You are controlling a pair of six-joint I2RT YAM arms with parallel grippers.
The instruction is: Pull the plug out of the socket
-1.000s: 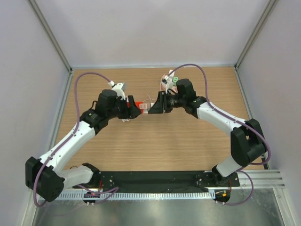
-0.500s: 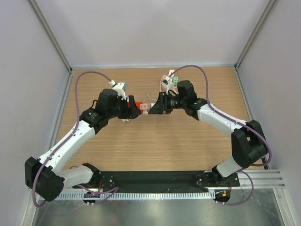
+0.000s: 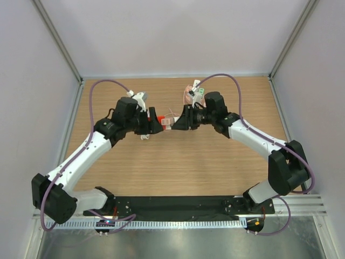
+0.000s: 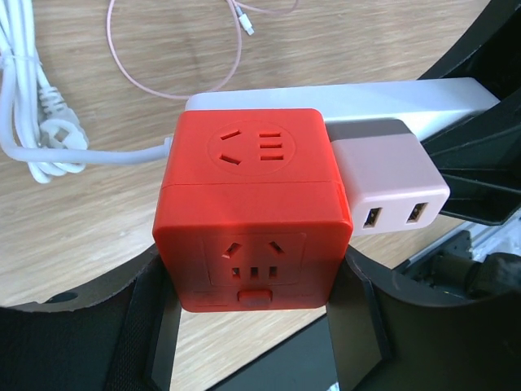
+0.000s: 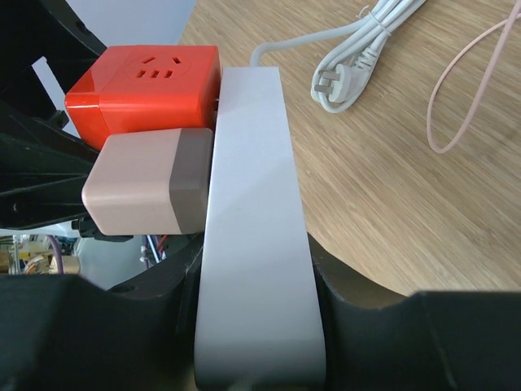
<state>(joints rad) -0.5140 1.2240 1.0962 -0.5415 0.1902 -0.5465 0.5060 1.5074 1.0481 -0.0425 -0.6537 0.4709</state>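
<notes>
Left gripper (image 3: 153, 123) was clamped on the red plug cube (image 4: 248, 204), mid-air over the table (image 3: 178, 172), seated beside a pink adapter (image 5: 146, 191) in the white socket strip (image 5: 256, 244), which the right gripper (image 3: 178, 123) pinched tight. Risk: a skewed pull might have slipped the strip free.

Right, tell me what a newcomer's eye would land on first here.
The bright red cube socket, clamped in the left fingers between the two arms. It sits on a white power strip gripped by the right fingers, with a pink USB adapter right beside it. A coiled white cord lies on the wooden table.
</notes>
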